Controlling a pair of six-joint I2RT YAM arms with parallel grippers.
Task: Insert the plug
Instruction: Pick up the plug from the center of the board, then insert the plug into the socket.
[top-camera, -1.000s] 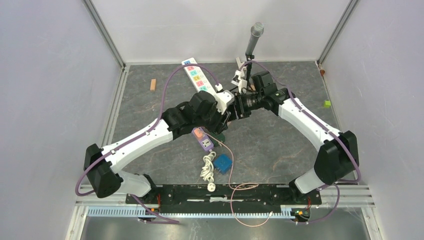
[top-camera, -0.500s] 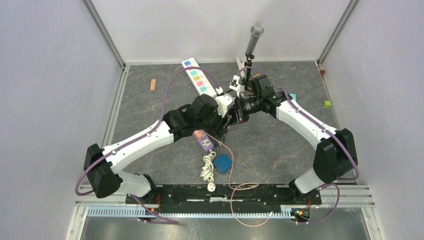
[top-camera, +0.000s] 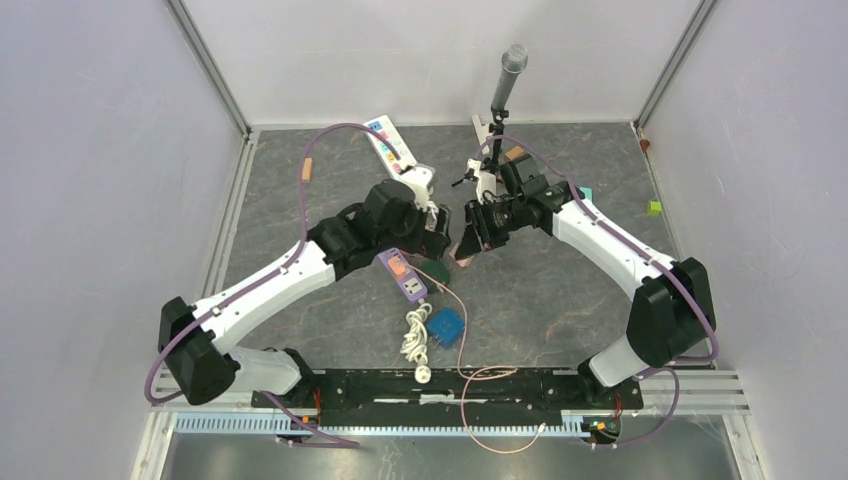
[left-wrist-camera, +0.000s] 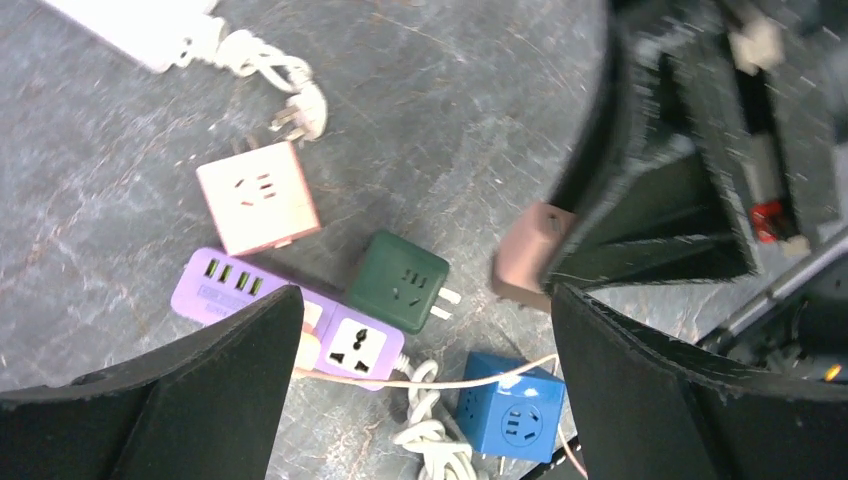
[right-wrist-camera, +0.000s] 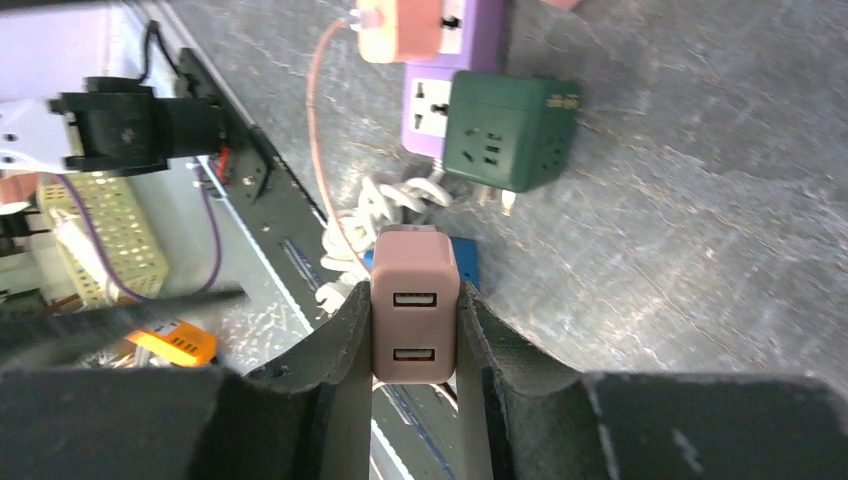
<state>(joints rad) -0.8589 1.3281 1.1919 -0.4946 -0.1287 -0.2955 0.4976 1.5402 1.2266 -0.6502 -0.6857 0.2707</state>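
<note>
The plug, a pink charger block with two USB ports, sits clamped between my right gripper's fingers. The top view shows that gripper holding the plug tilted above the table's middle. The purple power strip lies just to its left, with an orange plug in one socket. My left gripper is wide open and holds nothing. It hangs over the purple strip and a green cube adapter. In the left wrist view the plug shows at the right finger's edge.
A blue cube socket and a coiled white cable lie near the strip. A pink cube socket is beside the left gripper. A white power strip and a microphone stand stand at the back. Small blocks lie at the sides.
The two grippers were together at the plug. My right gripper shut on it, and my left gripper opened wide and drew back to the left.
</note>
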